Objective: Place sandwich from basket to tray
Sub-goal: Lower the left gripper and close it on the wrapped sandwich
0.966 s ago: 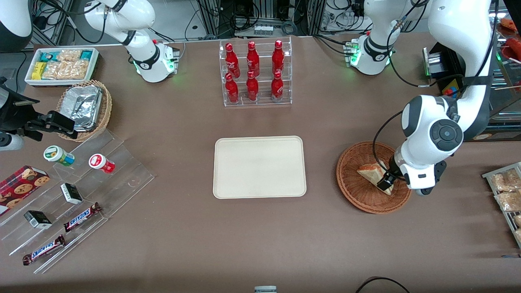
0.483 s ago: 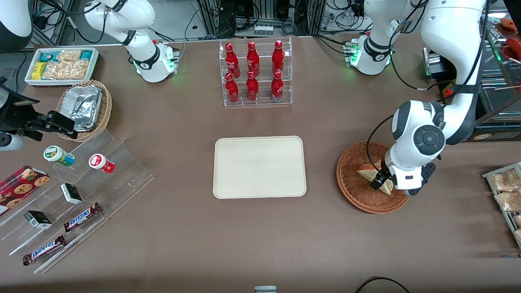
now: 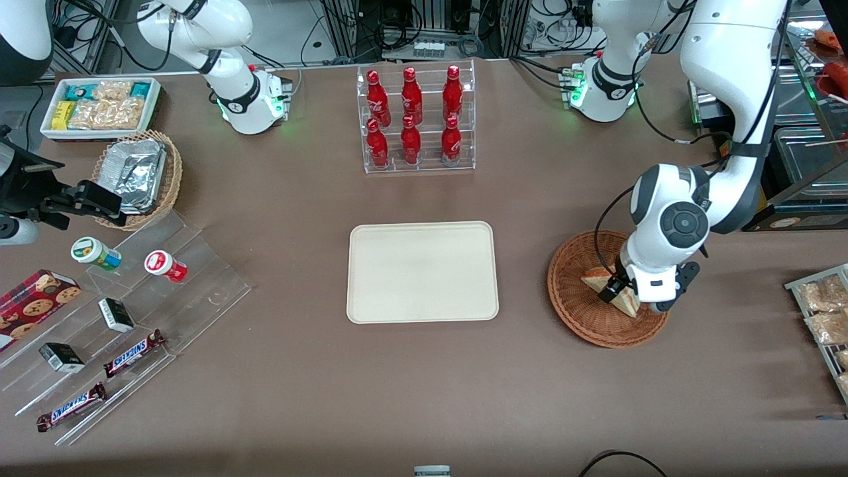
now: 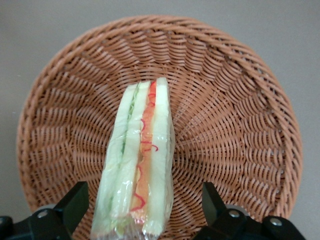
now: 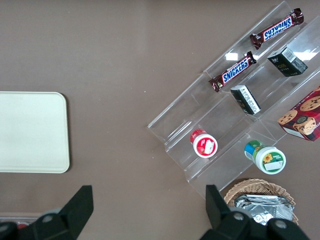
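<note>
Sandwich between open end effector fingers

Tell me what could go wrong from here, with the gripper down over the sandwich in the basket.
1. The gripper is open, its fingers standing apart from the sandwich on either side. They are about its middle, but a loose grip there may let the wedge swing or slip.
2. The sandwich looks soft and film-wrapped; a hard squeeze could crush it.
3. The basket is light wicker; fingers catching the weave could drag it, short of the tray.
</note>
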Controlling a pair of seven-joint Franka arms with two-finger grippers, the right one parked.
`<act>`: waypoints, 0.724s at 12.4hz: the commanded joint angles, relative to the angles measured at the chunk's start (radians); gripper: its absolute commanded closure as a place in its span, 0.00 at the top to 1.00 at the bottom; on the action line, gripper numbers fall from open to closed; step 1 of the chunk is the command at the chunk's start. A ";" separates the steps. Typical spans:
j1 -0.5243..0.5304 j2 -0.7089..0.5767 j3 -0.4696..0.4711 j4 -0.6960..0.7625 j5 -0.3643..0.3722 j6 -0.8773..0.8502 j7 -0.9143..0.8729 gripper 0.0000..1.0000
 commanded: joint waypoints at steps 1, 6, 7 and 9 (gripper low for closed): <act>-0.001 -0.011 0.007 -0.054 0.019 0.070 -0.024 1.00; -0.002 0.025 0.012 0.036 0.018 0.026 -0.020 0.00; -0.002 0.020 0.010 0.049 0.019 -0.002 -0.014 0.00; -0.004 0.008 0.010 0.075 0.027 -0.065 -0.003 0.00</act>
